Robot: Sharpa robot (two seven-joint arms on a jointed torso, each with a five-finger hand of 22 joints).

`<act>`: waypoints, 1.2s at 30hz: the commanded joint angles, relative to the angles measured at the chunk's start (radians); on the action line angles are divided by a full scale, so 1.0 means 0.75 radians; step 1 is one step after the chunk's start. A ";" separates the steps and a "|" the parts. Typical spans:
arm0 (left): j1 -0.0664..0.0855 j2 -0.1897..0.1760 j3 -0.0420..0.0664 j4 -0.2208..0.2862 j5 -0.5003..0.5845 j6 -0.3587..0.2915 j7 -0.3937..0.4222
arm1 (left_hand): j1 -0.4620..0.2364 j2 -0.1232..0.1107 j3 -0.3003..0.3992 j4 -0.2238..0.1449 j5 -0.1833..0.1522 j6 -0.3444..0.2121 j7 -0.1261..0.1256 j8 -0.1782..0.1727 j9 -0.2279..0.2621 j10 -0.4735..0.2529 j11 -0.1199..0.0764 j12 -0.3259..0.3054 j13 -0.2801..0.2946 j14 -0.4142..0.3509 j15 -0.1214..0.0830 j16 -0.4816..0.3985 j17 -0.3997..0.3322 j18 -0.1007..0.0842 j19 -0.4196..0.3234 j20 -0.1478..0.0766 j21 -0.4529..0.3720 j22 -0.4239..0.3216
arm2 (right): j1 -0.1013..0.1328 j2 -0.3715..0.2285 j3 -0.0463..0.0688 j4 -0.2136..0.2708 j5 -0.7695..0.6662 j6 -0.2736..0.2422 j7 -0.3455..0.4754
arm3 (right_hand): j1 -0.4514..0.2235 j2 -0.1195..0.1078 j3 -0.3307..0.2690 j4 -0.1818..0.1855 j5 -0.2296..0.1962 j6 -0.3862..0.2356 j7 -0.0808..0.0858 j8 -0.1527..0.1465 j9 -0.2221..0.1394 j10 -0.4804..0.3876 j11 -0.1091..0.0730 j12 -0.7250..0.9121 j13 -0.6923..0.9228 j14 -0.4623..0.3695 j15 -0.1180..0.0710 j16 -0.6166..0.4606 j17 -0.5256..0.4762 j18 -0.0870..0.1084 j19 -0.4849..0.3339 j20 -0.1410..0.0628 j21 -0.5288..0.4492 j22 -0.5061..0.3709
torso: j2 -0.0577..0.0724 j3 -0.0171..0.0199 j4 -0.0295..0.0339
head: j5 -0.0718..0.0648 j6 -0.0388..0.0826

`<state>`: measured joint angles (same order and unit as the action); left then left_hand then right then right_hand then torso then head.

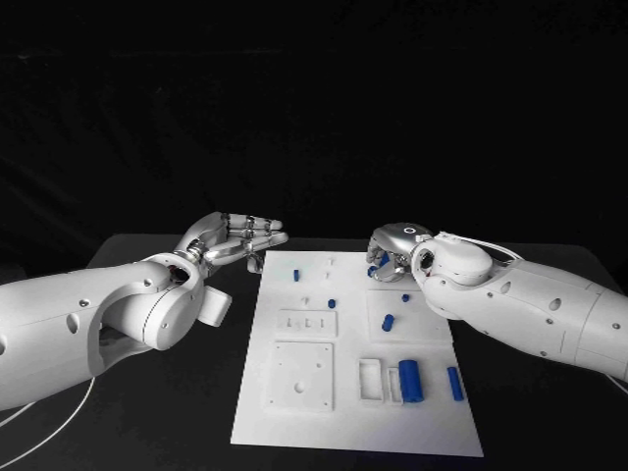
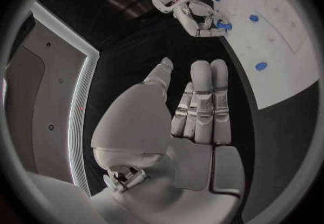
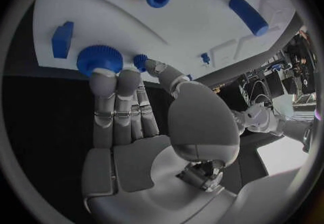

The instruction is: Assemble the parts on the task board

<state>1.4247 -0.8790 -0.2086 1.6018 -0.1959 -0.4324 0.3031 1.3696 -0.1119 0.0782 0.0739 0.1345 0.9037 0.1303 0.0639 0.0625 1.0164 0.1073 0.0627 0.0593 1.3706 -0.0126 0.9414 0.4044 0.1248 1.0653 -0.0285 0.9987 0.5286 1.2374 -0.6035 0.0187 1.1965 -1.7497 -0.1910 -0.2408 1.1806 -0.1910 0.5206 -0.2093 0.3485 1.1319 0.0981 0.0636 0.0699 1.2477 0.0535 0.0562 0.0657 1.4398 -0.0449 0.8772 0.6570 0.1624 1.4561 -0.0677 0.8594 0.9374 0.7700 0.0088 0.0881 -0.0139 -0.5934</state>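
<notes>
The white task board (image 1: 345, 432) lies in the middle of the black table. My right hand (image 1: 394, 250) reaches over its far right corner. There its fingertips (image 3: 102, 75) lie against a large blue gear (image 3: 100, 59). The thumb and a finger pinch a small blue gear (image 3: 140, 61) beside the large one, right at the board's edge. My left hand (image 1: 236, 240) hovers just off the board's far left corner, fingers straight and together, holding nothing. The left wrist view shows that empty palm (image 2: 196, 110) and the right hand (image 2: 199, 19) with a blue piece (image 2: 223, 25) at its fingertips.
Loose blue parts lie on the board: a peg (image 1: 295, 274), a small piece (image 1: 333, 302), a short cylinder (image 1: 388, 321), a big cylinder (image 1: 412, 380) and a bar (image 1: 455, 383). White plates (image 1: 303, 378) sit at the near left. A blue block (image 3: 62, 39) lies near the gears.
</notes>
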 commanded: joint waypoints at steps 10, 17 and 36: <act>0.005 0.002 0.002 -0.008 -0.016 0.023 0.002 | 0.004 -0.004 -0.002 0.002 -0.011 -0.011 0.004 0.002 0.000 0.006 0.001 -0.004 0.002 -0.001 0.009 0.021 0.002 0.021 0.001 0.009 0.001 -0.003 | -0.008 0.003 0.000 0.001 -0.025 0.051 0.002 | 0.015 0.016 -0.003 0.003 -0.015 0.039 -0.001 0.001 0.003 0.042 -0.010 0.004 0.003 -0.004 -0.010 0.010 -0.001 -0.005 0.015 -0.007 -0.020 0.041 | 0.010 0.0004 -0.0011 | -0.003 -0.005; 0.006 0.002 0.002 -0.009 -0.016 0.026 -0.002 | 0.003 -0.001 -0.004 -0.001 -0.014 -0.006 0.004 0.003 0.001 0.008 0.001 -0.004 0.002 -0.001 0.010 0.031 0.003 0.022 0.000 0.010 0.002 -0.004 | -0.009 0.005 0.000 0.002 -0.013 0.042 0.008 | 0.026 0.040 0.024 0.003 -0.076 0.067 -0.006 0.001 0.005 0.069 -0.020 0.005 0.004 -0.004 -0.015 0.012 0.001 -0.011 0.019 -0.012 -0.022 0.061 | 0.011 0.0002 -0.0003 | -0.005 -0.006; 0.006 0.003 0.002 -0.021 -0.017 0.032 -0.011 | 0.004 0.004 -0.005 -0.007 -0.018 -0.002 0.006 0.003 0.001 0.009 0.002 -0.004 0.001 -0.003 0.011 0.046 0.004 0.022 -0.002 0.011 0.004 -0.005 | -0.009 -0.001 0.003 0.037 -0.005 -0.137 -0.033 | 0.040 0.105 0.117 -0.031 -0.169 0.195 -0.036 0.002 0.038 0.188 -0.061 0.006 0.035 -0.002 -0.043 0.002 0.001 -0.040 0.027 -0.042 -0.042 0.123 | 0.013 -0.0020 0.0010 | 0.010 0.009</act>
<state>1.4257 -0.8784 -0.2084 1.5864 -0.2038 -0.4237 0.2928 1.3696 -0.1118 0.0754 0.0711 0.1275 0.9002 0.1338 0.0639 0.0623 1.0164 0.1073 0.0627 0.0592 1.3705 -0.0126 0.9723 0.4062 0.1241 1.0652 -0.0285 0.9987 0.5257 1.2304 -0.6038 0.0192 1.2172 -1.7453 -0.2357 -0.2464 1.2066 -0.1294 0.6009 -0.2319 0.2243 1.2707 0.0724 0.0619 0.0739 1.3727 0.0139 0.0572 0.0825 1.4365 -0.0699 0.8808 0.6580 0.1221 1.4665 -0.0897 0.8329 1.0260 0.7798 0.0081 0.0882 -0.0105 -0.5893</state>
